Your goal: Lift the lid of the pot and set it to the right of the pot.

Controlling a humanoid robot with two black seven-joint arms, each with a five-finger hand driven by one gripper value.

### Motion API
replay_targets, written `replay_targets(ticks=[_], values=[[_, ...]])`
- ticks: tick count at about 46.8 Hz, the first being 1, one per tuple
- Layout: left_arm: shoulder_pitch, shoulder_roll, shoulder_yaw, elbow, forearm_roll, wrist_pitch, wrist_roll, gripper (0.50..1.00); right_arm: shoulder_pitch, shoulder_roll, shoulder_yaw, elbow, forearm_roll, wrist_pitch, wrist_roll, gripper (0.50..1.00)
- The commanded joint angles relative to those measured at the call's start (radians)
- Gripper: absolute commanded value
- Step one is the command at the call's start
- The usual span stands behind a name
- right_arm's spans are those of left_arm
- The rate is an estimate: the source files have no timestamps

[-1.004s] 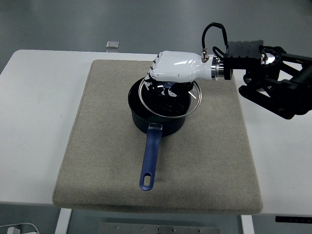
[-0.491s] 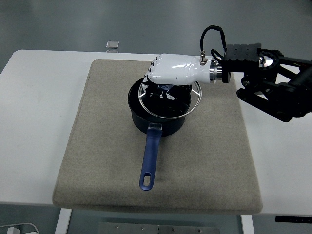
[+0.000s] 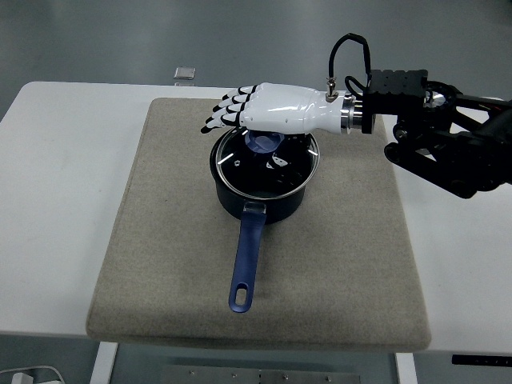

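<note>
A dark blue pot (image 3: 264, 192) with a long blue handle (image 3: 246, 264) stands in the middle of the grey mat (image 3: 160, 240). Its glass lid (image 3: 276, 168), rimmed in metal, lies flat on the pot, and its blue knob (image 3: 262, 142) shows just under my hand. My white right hand (image 3: 232, 112) hovers over the pot's far rim, reaching in from the right. Its fingers (image 3: 220, 116) are stretched out to the left and hold nothing. The left arm does not show.
The mat covers most of the white table (image 3: 56, 176). To the right of the pot lies bare mat (image 3: 360, 216), with my black right forearm (image 3: 448, 152) above its far part. A small silver object (image 3: 185, 74) lies beyond the table's far edge.
The lid, held tilted just above the pot, has dropped back flat onto the rim. My right hand has let go, and its fingers have uncurled and spread.
</note>
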Motion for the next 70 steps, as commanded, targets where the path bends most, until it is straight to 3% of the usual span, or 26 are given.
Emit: replay_targets(ticks=[1,70], values=[[0.0,0.0,0.0,0.0,0.0,0.0,0.0,1.0,0.0,-0.001,-0.004,0.0,-0.003,0.0,0.0,0.915],[0.0,0.0,0.0,0.0,0.0,0.0,0.0,1.0,0.044,-0.035,-0.039,-0.022,-0.06,-0.02,0.0,0.915]])
